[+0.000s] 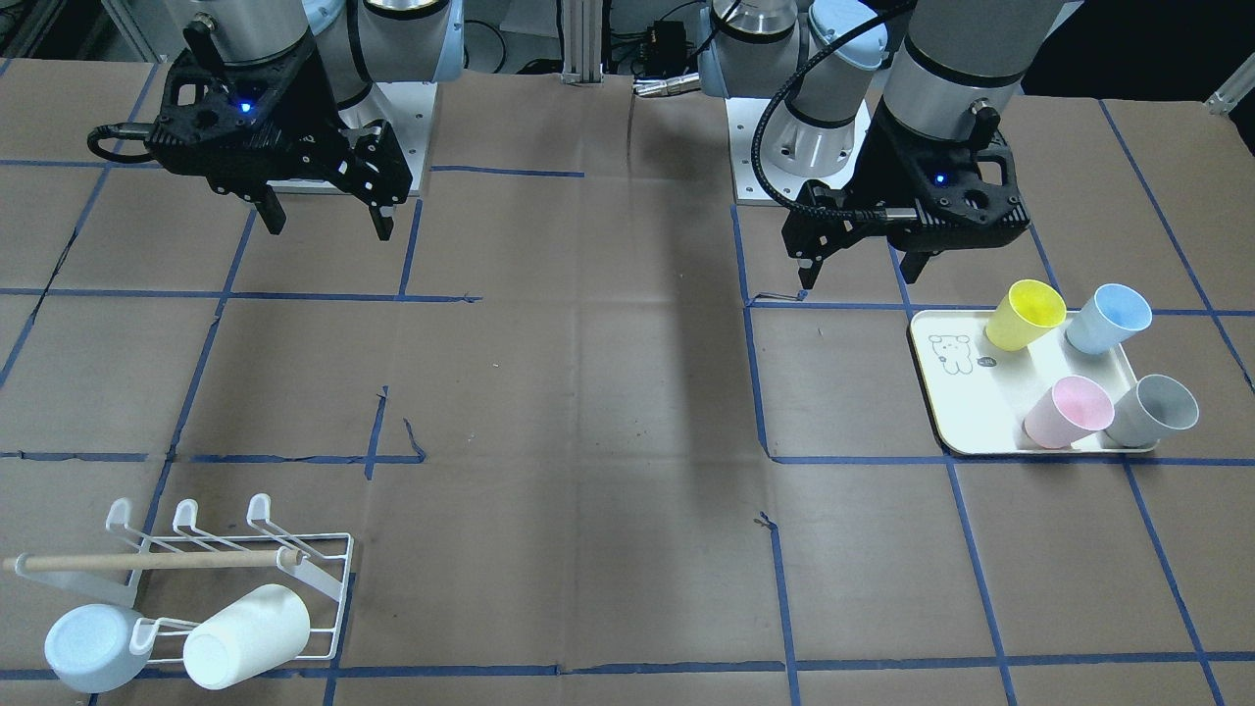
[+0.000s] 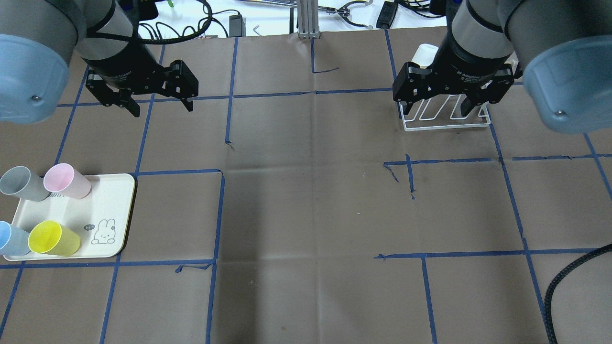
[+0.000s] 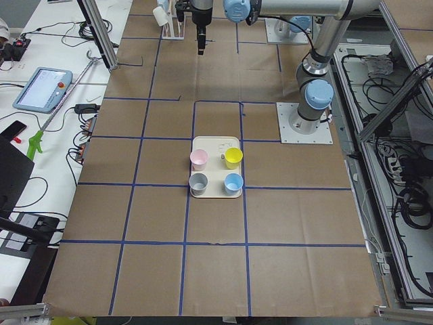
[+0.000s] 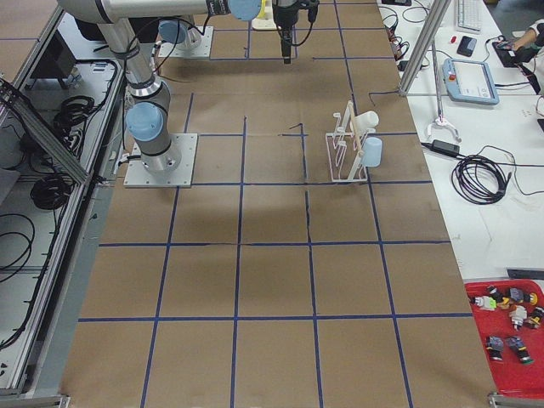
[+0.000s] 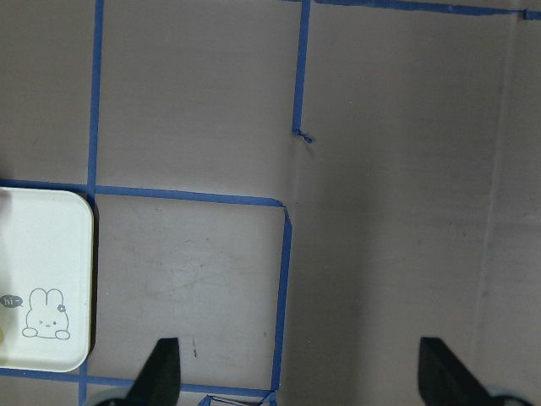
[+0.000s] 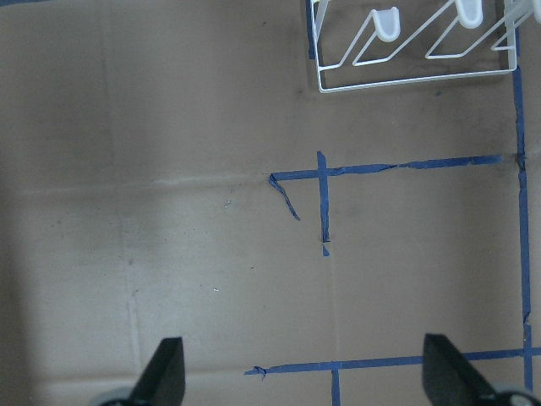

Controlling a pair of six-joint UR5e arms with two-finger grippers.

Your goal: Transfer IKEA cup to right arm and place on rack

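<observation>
Exterior front-facing: white wire rack (image 1: pixel 258 510) with wooden dowel (image 1: pixel 147 562); left gripper (image 1: pixel 863 267), right gripper (image 1: pixel 329 224) both agape.

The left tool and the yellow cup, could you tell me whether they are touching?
Apart. The overhead view shows bare table between the left tool and the yellow cup.

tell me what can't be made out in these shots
Rack: overhead view, the right hand covers its prongs and most of the white cup on it.
Blue cup on the tray: overhead view, cut off by the left edge.
Left hand: left wrist view, only fingertips show at the bottom edge.
Small items on the red tray: exterior right view, too small to name.
</observation>
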